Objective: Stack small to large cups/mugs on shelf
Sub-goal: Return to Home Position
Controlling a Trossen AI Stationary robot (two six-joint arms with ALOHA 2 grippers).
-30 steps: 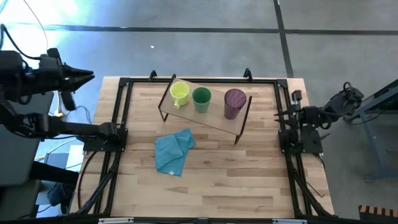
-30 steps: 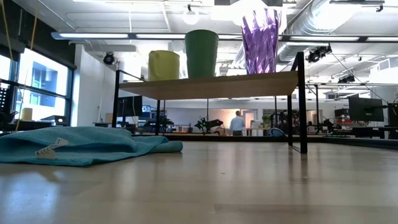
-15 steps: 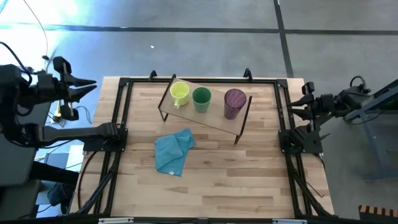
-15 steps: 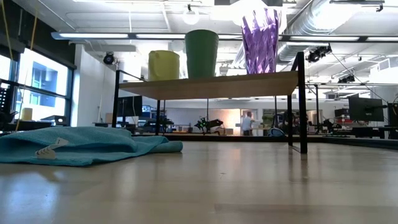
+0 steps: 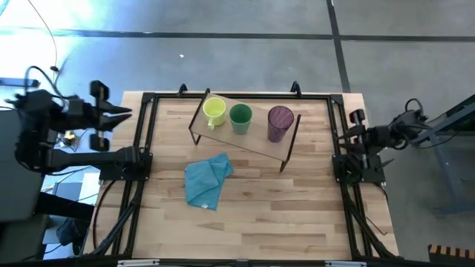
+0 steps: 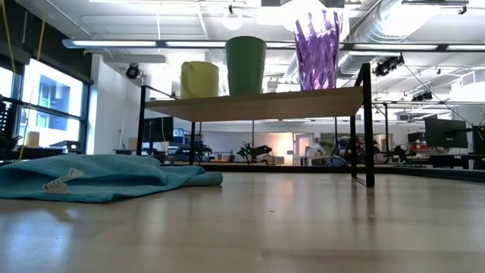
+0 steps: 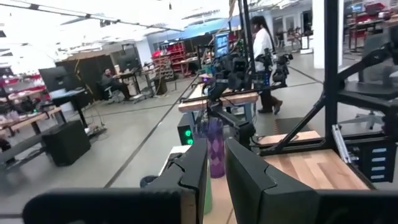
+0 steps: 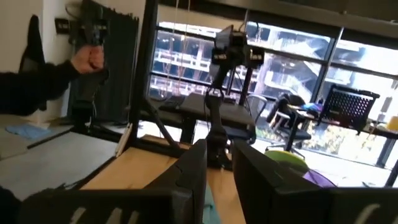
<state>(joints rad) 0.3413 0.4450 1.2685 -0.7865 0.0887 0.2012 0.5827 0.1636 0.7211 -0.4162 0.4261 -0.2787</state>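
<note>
Both arms have shifted in the last half second. The left gripper [image 5: 122,115] has slid in toward the table's left edge, and the right gripper [image 5: 343,135] has barely moved, high over the black frame on the right edge.

Between the two grippers, and well apart from both, the three vessels stand upright in a row on the shelf [image 5: 237,139]. The yellow mug [image 5: 214,111] is nearest the left gripper. The green cup [image 5: 240,116] sits just beside it, and the purple tumbler [image 5: 279,122] is at the end closest to the right gripper. None of them is nested in another.

A light blue cloth [image 5: 207,182] lies crumpled on the tabletop [image 5: 282,215] on the near side of the shelf, closer to the left gripper than to the right.

In each wrist view the fingers [image 7: 193,174] stand nearly together with a narrow slit between them, and nothing is held. The left gripper points across at the tumbler and the right arm beyond.

A person stands in the room far behind that arm. Beyond the right gripper, off the table, a dark-sleeved hand [image 8: 87,59] grips a black device.
</note>
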